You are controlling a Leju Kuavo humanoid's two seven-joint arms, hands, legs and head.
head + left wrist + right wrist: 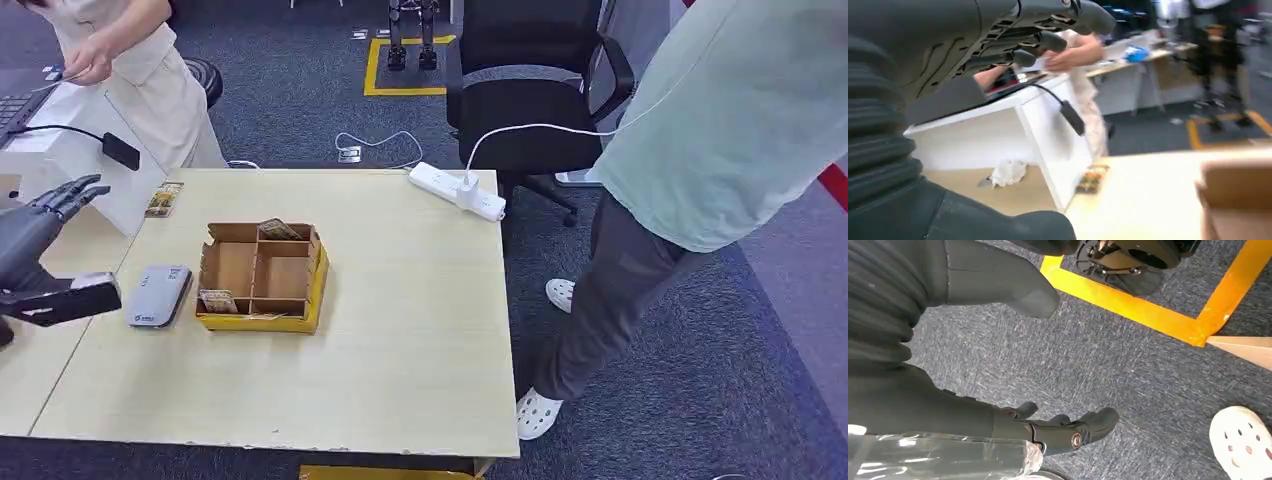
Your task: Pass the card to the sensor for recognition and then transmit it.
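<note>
where the head view looks down on the pale bench (400,300), finds the left robot hand (45,235) at the bench's left edge, raised above the top, fingers (75,195) stretched forward and apart, gripping nothing; same open spread in the left wrist view, with the thumb well apart from the fingers. just beside that hand, on the bench, a flat grey sensor (160,295), and touching or nearly touching its right side a brown and yellow cardboard box (262,318) split into compartments. in the box, one card (278,230) in a far compartment and another card (217,300) at the near left corner. further back, a loose printed card (165,198) flat on the bench against a white stand (110,190), with a black cable plug (121,152) hanging down the stand's face. behind the stand, a person in a cream top (150,70), one hand (88,62) pinching a thin pale piece (1035,64) that looks like a card, though too blurred to be sure. at the far edge of the bench, a white power strip (455,190); to the right, a second person in a pale green shirt (720,130) standing close by the bench. down by the carpet, in the right wrist view, the right robot hand (1013,425) hanging open, fingers loosely out, holding nothing, near yellow floor tape (1128,305) and a white shoe (1243,442).
</note>
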